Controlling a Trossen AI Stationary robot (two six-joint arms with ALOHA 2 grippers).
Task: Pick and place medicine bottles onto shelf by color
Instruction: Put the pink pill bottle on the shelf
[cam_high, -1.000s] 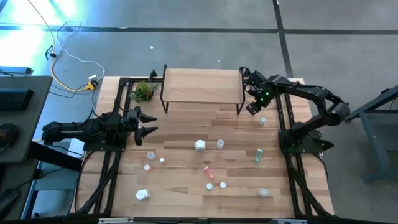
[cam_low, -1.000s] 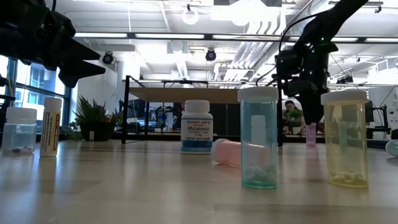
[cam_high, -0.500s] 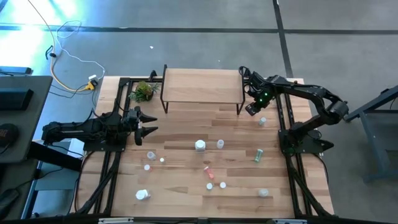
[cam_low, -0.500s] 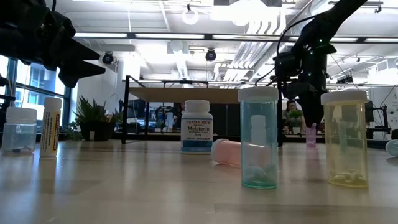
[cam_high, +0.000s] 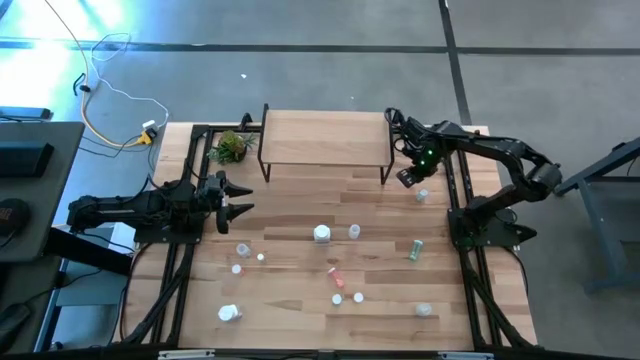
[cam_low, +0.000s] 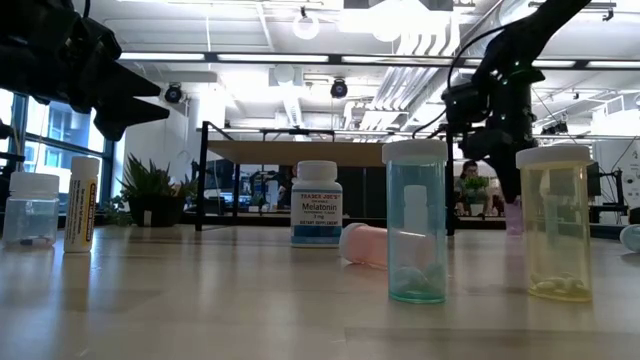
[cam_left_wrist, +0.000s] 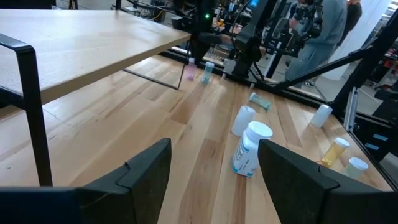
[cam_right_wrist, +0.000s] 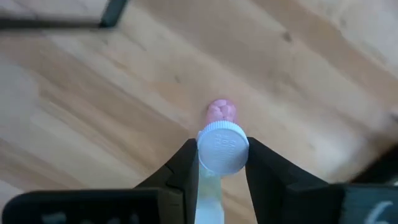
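The left gripper (cam_high: 240, 197) waits with smooth dark jaws spread wide over the slatted wooden table (cam_high: 290, 290). Beside the light-wood shelf (cam_high: 325, 137) (on thin black legs), the right gripper (cam_right_wrist: 222, 163) clamps a pink translucent bottle (cam_right_wrist: 221, 148) by its ribbed white cap.

We see bright, even light on the table (cam_high: 300, 290) from above, with only faint, short shadows under the shelf (cam_high: 325, 138). A bluish glare flares in the top left corner of the high view. In the low view, ceiling lamps (cam_low: 305, 25) blow out to white (the room behind looks hazy), and the nearest bottles (cam_low: 415, 220) loom large. The right wrist view is soft throughout; its white cap (cam_right_wrist: 222, 147) gleams palely.
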